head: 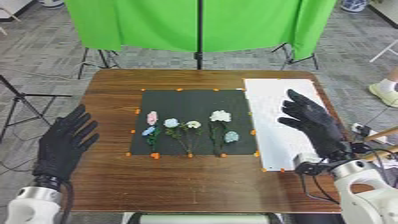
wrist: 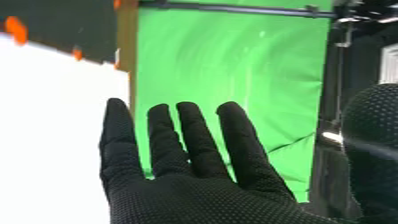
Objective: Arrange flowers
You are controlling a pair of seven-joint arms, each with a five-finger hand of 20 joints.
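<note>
Head view, L hand (head: 62, 142): released, fingers straight & a bit apart, over L side of brown table (head: 169, 187).
Head view, R hand (head: 313, 120): released, fingers straight-ish, above R part of white sheet (head: 271, 107).
Head view, flowers: all on dark mat (head: 178, 100), stems mostly twd near edge. L side: pink flower (head: 152, 117), w/ blue flower (head: 148, 131) just nearer. Mid: pale blue flower (head: 171, 122) & cream flower (head: 193, 124) side by side. R side: big white flower (head: 220, 116), w/ blue-green flower (head: 232, 136) nearer & slightly R.
Head view, backdrop: green cloth (head: 142, 25) beyond table.
R wrist view, R hand (wrist: 200, 200): open-palmed, straight fingers w/ gaps btwn, thumb well apart.
R wrist view, surroundings: white sheet, mat edge w/ orange tape (wrist: 16, 29), green cloth past table edge.
</note>
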